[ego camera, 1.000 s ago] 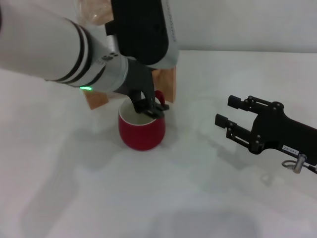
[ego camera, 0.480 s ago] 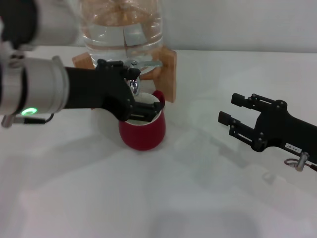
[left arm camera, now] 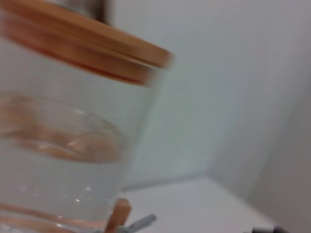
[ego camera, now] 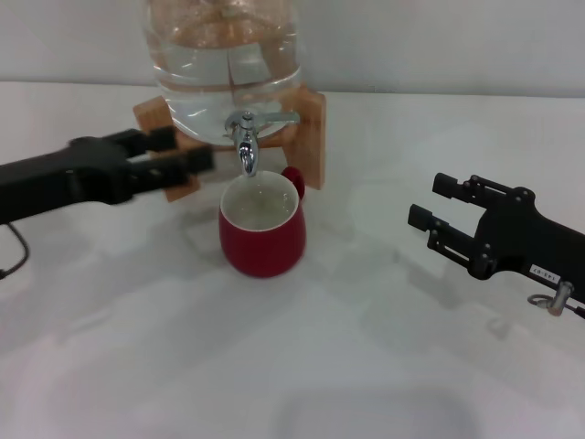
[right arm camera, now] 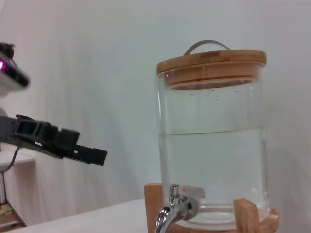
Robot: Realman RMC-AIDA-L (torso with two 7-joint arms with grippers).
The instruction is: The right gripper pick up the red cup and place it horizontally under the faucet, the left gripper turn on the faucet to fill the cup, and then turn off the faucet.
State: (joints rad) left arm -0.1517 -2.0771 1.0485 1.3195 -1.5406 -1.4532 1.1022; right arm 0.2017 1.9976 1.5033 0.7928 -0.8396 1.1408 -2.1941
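Observation:
The red cup [ego camera: 261, 240] stands upright on the white table, its mouth right under the faucet [ego camera: 247, 146] spout. The faucet's flat lever points right; it also shows in the right wrist view [right arm camera: 172, 211]. The left gripper [ego camera: 181, 152] is open and empty, to the left of the faucet and cup, touching neither. It also shows in the right wrist view [right arm camera: 73, 145]. The right gripper [ego camera: 433, 201] is open and empty, well to the right of the cup. I cannot tell the water level in the cup.
The clear water jar [ego camera: 224, 55] sits on a wooden stand [ego camera: 309, 128] at the back; its bamboo lid [right arm camera: 211, 63] shows in the right wrist view. The left wrist view shows the jar [left arm camera: 58, 160] close up. The table [ego camera: 302, 366] stretches in front.
The left gripper has drawn back from the faucet and cup rim to the left, and it has risen a little. The cup and the right gripper have hardly moved.

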